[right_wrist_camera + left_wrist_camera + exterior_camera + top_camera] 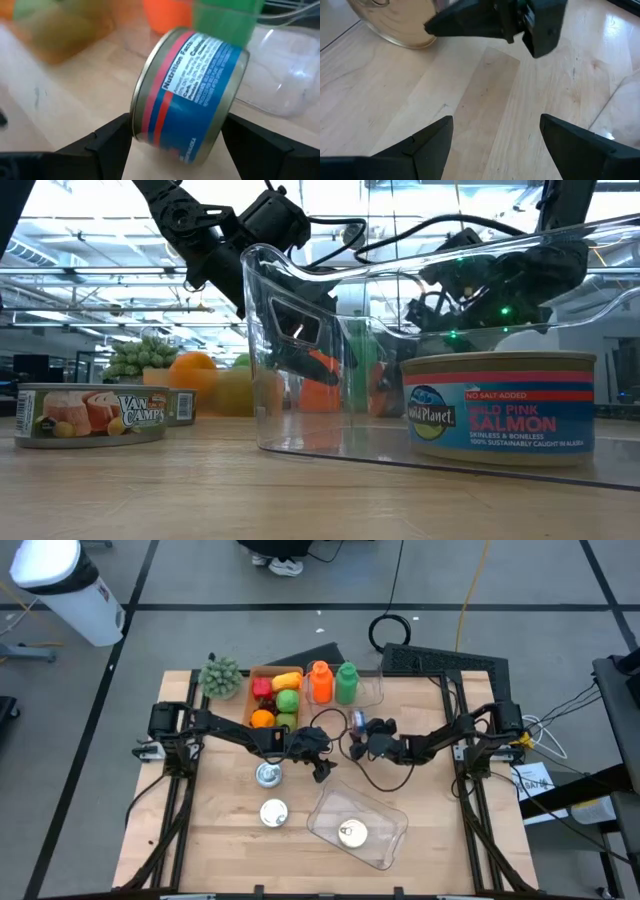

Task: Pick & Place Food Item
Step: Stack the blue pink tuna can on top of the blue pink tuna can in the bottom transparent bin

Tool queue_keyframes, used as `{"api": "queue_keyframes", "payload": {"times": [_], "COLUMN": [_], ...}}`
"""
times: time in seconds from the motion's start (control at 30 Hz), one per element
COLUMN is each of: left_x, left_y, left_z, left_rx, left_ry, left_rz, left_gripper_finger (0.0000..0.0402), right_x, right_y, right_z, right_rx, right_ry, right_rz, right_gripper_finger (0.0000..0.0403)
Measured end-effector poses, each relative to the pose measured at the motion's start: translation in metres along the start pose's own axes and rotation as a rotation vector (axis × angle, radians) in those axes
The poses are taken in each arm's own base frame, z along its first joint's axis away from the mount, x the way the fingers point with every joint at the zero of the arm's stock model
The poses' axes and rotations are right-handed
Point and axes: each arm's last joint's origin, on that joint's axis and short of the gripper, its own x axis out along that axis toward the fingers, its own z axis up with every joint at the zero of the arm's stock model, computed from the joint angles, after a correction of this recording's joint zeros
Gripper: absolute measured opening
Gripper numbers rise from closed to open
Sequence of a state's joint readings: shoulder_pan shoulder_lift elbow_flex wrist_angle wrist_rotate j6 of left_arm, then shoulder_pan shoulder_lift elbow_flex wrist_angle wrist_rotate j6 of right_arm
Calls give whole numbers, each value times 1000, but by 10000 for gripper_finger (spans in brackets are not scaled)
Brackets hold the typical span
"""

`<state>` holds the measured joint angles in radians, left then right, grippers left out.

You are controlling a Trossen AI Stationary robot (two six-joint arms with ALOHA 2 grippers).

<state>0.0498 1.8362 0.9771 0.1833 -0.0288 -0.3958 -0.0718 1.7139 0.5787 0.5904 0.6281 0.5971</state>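
From above: grey floor crossed by dark tape lines, with a white bin (70,590) at the far corner, and in the middle a pale wooden table (220,850). At the back edge, a box of fruit (274,700); towards the front, a clear tub (385,835), probably the drop spot, with one tin already inside. Over the table's middle, right gripper (360,735) part open around a blue-and-red can (357,721). Just beside it, left gripper (318,762), near two loose tins.

At table height: bright room with ceiling beams behind. In front, a Van Camp's tin (95,415) standing on the wood apart from the tub (300,360), and inside the tub a salmon tin (500,405), upright.

Past the left wrist: fingers spread wide over bare planks, holding nothing, seemingly waiting.

Past the right wrist: can (192,95) tilted between the fingers (110,137), about to be gripped across its flat ends, likely to be lifted for carrying to the tub.
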Motion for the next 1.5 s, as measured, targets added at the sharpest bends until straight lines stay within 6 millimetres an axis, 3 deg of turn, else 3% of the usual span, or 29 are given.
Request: {"api": "queue_keyframes", "payload": {"times": [0.27, 0.6, 0.8, 1.07, 1.33, 1.5], "left_x": [0, 0, 0, -4, -48, -66], "left_y": [0, 1, 1, 0, -11, -25], "left_z": [0, -1, -1, -1, 31, 49], "left_rx": [0, 0, 7, 70, 152, 250], "left_ry": [5, 13, 14, 34, -113, -286], "left_rz": [2, 5, 6, 6, -12, -72], "left_gripper_finger": [310, 310, 310, 310, 310, 310], "right_x": [-1, -1, -5, -41, -84, -100], "right_y": [-1, -1, 4, 12, -6, -2], "right_z": [-3, -4, -4, 35, 66, 74], "right_rx": [56, 36, -36, -113, -278, -360], "right_ry": [23, 28, 41, 38, 1, -48], "right_rz": [-14, -13, 44, 309, 333, 471], "right_gripper_finger": [281, 193, 191, 191, 191, 192]}}
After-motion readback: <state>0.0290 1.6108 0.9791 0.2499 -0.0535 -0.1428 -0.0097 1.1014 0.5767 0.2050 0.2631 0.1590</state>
